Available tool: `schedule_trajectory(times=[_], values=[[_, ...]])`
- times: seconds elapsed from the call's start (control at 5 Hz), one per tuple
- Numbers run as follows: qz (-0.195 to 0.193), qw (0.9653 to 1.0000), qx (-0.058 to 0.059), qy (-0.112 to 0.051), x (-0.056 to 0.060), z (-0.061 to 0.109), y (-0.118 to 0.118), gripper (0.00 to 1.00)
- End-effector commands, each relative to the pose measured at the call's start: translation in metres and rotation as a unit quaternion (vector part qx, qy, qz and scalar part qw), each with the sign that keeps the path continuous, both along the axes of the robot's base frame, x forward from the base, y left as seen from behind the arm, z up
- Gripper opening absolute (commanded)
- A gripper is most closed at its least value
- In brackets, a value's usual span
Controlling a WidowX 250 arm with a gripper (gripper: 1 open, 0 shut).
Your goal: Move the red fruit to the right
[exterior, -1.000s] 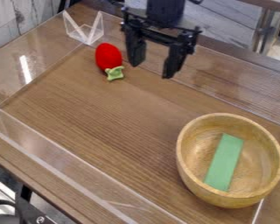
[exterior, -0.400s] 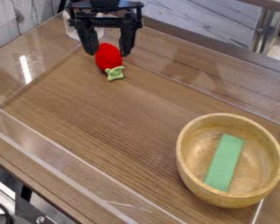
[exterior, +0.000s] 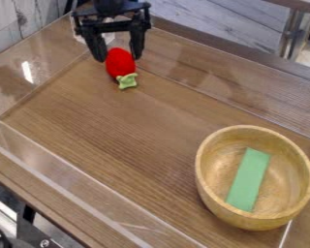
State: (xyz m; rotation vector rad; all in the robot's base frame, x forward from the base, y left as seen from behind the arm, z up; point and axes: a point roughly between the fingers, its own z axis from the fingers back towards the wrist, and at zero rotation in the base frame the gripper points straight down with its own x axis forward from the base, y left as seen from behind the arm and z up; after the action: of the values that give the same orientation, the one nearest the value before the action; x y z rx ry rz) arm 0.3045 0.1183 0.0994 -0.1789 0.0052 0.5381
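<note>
Gripper (exterior: pixel 113 45) over the red toy strawberry (exterior: pixel 119 63), far left of the wooden table (exterior: pixel 132 126). A second ago the tool hung to the right of the fruit, beside it and clear of it; it has since travelled left and turned about its own axis, and now stands directly above the strawberry with one dark finger on each side. The approach therefore looks finished, and the grasp is what remains before any carry to the right.

The jaws are spread wide and pinch nothing. The fingertips reach down about level with the top of the fruit; whether either one touches it cannot be settled from this angle, though a gap seems likely. The strawberry lies just below the tool, its pale green cap toward the viewer.

Well off toward the near right, a wooden bowl (exterior: pixel 294 155) holds a flat green block (exterior: pixel 252 178).
</note>
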Motion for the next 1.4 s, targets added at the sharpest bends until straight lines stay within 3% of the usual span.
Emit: schedule_trajectory(times=[0.0, 0.4, 0.8, 1.2], values=[[0.02, 0.9992, 0.007, -0.034, 0.015, 0.009, 0.014, 1.0], [0.04, 0.9985, -0.005, -0.039, 0.037, 0.0, 0.026, 1.0], [0.061, 0.9973, -0.014, -0.039, 0.04, -0.029, 0.028, 1.0], [0.074, 0.9953, -0.033, -0.054, 0.053, -0.031, 0.05, 1.0]])
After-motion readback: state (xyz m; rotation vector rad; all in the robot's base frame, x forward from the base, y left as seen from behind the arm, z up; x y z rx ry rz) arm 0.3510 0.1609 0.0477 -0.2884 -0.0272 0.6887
